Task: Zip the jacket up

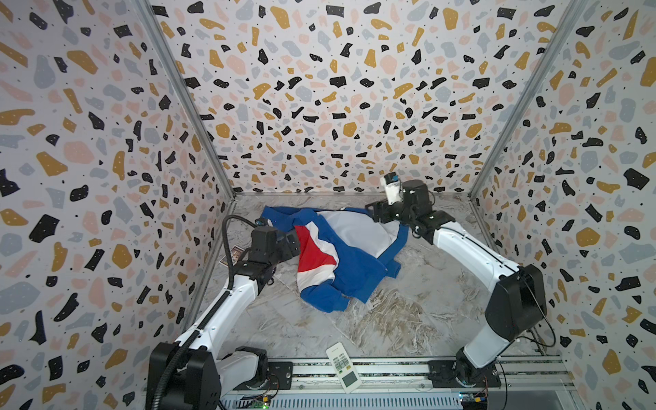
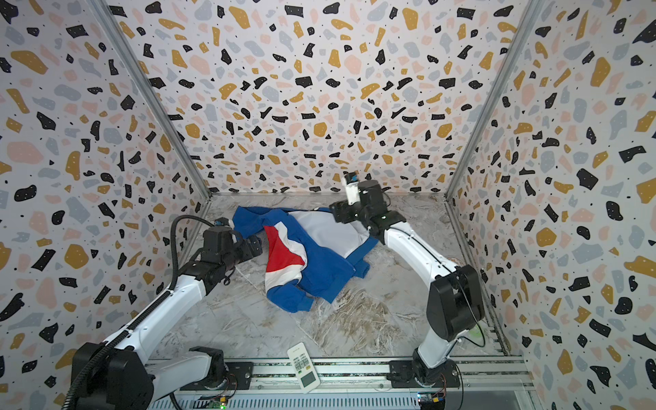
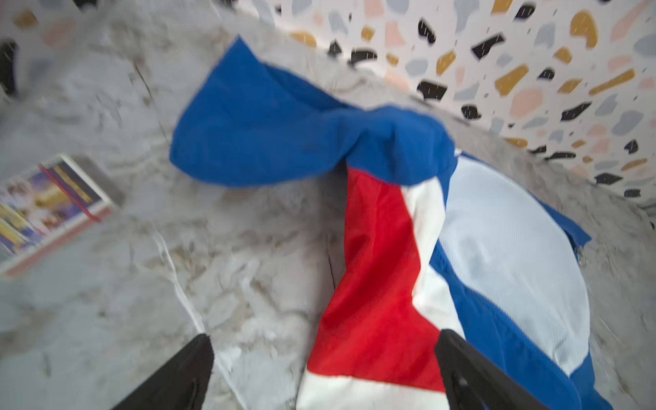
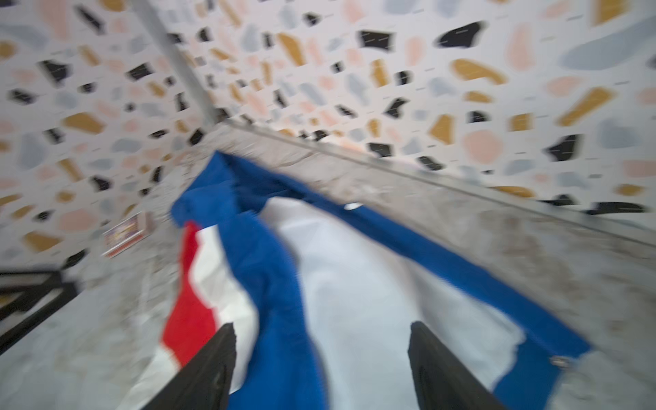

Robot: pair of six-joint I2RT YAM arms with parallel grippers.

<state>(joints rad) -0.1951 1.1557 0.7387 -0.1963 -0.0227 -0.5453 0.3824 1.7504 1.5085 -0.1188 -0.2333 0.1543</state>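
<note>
Looking down in both top views, we find the small royal-blue fabric jacket (image 1: 355, 273) with red and white diagonal bands lying crumpled toward the back of the grey marble-patterned tabletop (image 1: 408, 319), between the two arms. It lies spread open with its pale white lining (image 1: 355, 230) turned upward, and a red-and-white panel is folded over on the side nearer the left arm. In its wrist view we see the left gripper (image 3: 323, 335) with its black fingers (image 3: 177, 376) parted wide and nothing clamped between them; they hover over the edge of the red panel, and we cannot tell whether either one touches the cloth. The right gripper (image 4: 323, 326) sits at the far rim of the jacket, its jaws likewise spread apart above the white lining and gripping nothing. A flat colour-printed card (image 1: 230, 256) lies near the left arm, well apart from a white rectangular remote control (image 1: 343, 367) resting across the metal rail (image 1: 390, 369) at the front edge.
</note>
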